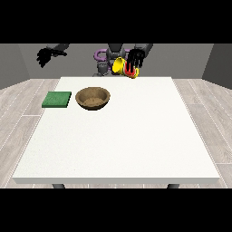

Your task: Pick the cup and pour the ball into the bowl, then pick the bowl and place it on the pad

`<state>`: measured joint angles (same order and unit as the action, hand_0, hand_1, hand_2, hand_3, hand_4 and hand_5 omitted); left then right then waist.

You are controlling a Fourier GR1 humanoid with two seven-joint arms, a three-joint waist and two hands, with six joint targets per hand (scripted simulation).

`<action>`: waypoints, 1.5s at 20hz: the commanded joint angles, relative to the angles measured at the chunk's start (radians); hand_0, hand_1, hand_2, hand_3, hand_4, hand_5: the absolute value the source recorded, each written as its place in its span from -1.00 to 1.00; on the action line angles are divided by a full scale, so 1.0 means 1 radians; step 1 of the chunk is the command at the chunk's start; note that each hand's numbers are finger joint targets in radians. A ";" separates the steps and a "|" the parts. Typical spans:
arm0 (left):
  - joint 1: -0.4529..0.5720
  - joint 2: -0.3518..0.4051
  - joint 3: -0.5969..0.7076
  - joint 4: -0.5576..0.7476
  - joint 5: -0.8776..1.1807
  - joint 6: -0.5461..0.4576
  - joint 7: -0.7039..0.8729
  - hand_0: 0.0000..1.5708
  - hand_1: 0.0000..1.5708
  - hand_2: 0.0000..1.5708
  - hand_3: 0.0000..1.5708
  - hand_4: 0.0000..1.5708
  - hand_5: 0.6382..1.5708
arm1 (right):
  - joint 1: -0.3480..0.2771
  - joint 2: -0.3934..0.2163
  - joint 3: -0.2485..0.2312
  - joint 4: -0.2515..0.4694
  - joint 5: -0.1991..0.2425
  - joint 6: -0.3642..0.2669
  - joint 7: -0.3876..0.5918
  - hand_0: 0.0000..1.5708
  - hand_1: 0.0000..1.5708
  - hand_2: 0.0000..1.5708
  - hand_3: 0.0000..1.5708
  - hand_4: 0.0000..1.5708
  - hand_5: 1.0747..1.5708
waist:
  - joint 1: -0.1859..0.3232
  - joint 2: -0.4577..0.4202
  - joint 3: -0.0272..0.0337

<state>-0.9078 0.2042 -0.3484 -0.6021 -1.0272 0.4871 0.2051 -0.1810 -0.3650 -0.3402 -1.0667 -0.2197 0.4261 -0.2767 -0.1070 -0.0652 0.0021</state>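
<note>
Cup: the yellow cup (118, 65) is lifted off the tabletop (136, 136), tipped on its side, with its red base towards the view's right.
Hand at the view's right: this hand (135, 59) has its fingers wrapped round the cup.
Hand at the view's left: this hand (44, 56) hangs raised beyond the tabletop's far left corner, holding nothing, fingers loosely spread.
Bowl: the brown bowl (93, 98) sits upright on the tabletop.
Pad: the green pad (57, 99) lies flat just beside the bowl, on its left in the view.
Ball: not visible.
</note>
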 commanded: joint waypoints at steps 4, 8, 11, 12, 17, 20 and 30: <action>-0.058 -0.083 -0.219 0.050 -0.270 -0.102 0.108 0.89 0.89 1.00 1.00 1.00 0.21 | -0.013 -0.015 -0.006 0.037 0.003 0.014 -0.017 -1.00 -1.00 -1.00 -1.00 -1.00 1.00 | -0.015 0.004 -0.0005; -0.115 -0.131 -0.346 0.098 -0.416 -0.212 0.159 0.92 0.92 1.00 1.00 1.00 -0.13 | -0.058 -0.024 -0.007 0.048 -0.022 0.044 0.003 -1.00 -1.00 -1.00 -1.00 -1.00 1.00 | -0.038 0.013 0.0001; -0.131 -0.158 -0.431 0.112 -0.513 -0.288 0.183 0.94 0.94 1.00 1.00 0.92 0.25 | -0.036 -0.035 -0.011 0.075 -0.019 0.061 -0.003 -1.00 -1.00 -1.00 -1.00 -1.00 1.00 | -0.028 -0.019 0.0000; -0.131 -0.154 -0.448 0.120 -0.533 -0.318 0.179 0.94 0.94 1.00 1.00 0.91 0.27 | -0.003 -0.015 -0.002 0.073 -0.001 0.054 -0.044 -1.00 -1.00 -1.00 -1.00 -1.00 1.00 | -0.033 -0.032 0.0000; -0.131 -0.188 -0.506 0.107 -0.621 -0.389 0.154 0.85 0.85 1.00 1.00 0.95 0.08 | -0.038 -0.013 -0.008 0.086 0.013 -0.004 -0.019 -1.00 -1.00 -1.00 -1.00 -1.00 1.00 | 0.016 -0.015 -0.0017; -0.113 -0.166 -0.490 0.077 -0.652 -0.389 0.128 0.84 0.84 1.00 1.00 0.95 0.05 | -0.006 -0.035 -0.013 0.092 0.008 0.035 -0.039 -1.00 -1.00 -1.00 -1.00 -1.00 1.00 | 0.020 -0.014 -0.0019; -0.004 -0.159 0.038 -0.129 -0.134 -0.095 0.155 0.57 0.57 0.97 0.81 0.93 0.20 | -0.032 -0.007 -0.041 0.074 -0.024 -0.056 0.059 -1.00 -1.00 -1.00 -1.00 -0.71 0.98 | 0.153 0.001 -0.0127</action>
<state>-0.9739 0.0545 -0.4853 -0.6494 -1.3471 0.2773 0.3634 -0.2129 -0.3636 -0.3599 -0.9926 -0.2342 0.3911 -0.2258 -0.0059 -0.0744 -0.0078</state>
